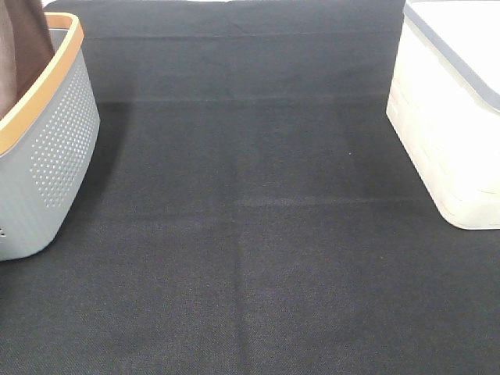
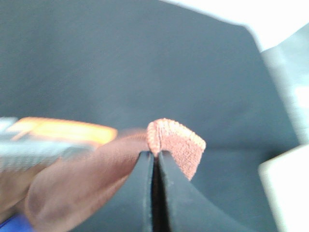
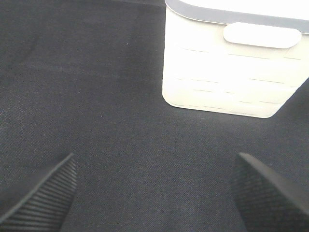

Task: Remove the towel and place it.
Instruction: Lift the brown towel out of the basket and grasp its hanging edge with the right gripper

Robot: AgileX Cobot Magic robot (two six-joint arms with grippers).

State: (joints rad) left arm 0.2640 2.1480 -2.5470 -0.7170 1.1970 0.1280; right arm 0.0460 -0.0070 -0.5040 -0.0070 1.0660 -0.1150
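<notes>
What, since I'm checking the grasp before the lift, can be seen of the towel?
The towel is reddish-brown, soft and fuzzy like microfibre, with a stitched hem. The shut left gripper pinches it near a corner, which folds over just beyond the jaws. The rest trails, blurred, toward the grey basket with its orange rim. In the high view brown cloth, probably the same towel, rises from the basket past the frame's top.

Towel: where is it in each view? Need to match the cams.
Exterior high: top-left corner, the brown towel inside the grey basket rim.
Left wrist: pinched between the shut left fingers, hemmed corner poking out.
Right wrist: not in it.
Shared landmark: the basket's orange rim, beside the towel in both views showing it.
</notes>
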